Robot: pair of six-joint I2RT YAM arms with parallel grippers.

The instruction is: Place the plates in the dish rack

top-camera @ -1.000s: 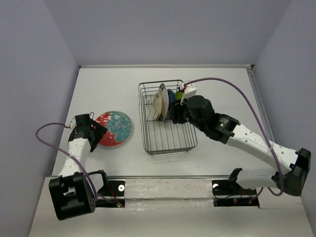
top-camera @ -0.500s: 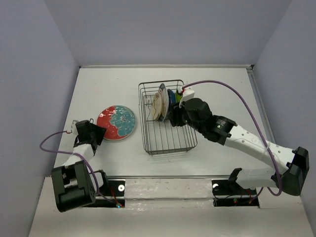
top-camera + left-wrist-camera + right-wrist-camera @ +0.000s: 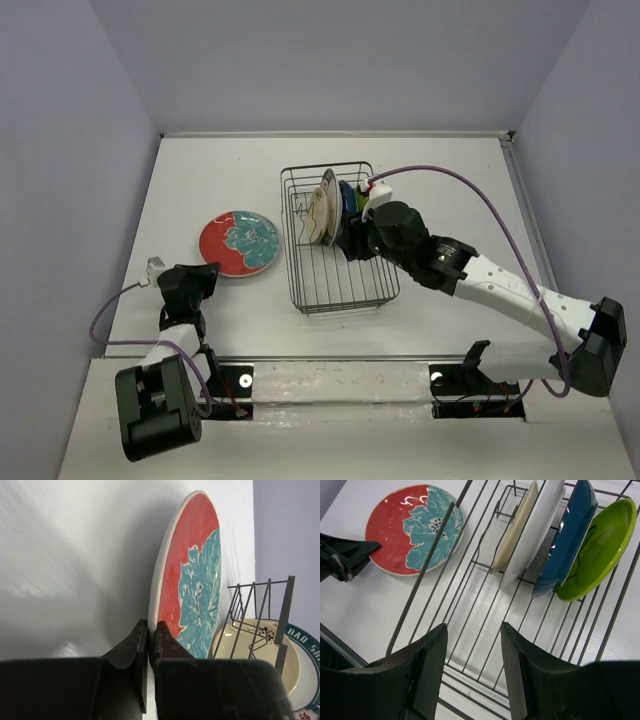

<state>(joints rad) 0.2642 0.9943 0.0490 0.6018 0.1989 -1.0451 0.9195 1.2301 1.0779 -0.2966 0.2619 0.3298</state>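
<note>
Red plate (image 3: pixel 238 243) lies flat, left of the rack (image 3: pixel 340 278), directly ahead of the left gripper (image 3: pixel 148 628), whose jaws are closed on the plate's rim. Right gripper (image 3: pixel 473 628) gapes empty over the rack, farther off.

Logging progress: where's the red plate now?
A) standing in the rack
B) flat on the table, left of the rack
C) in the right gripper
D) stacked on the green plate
B: the red plate lies flat on the table, left of the rack.
</note>
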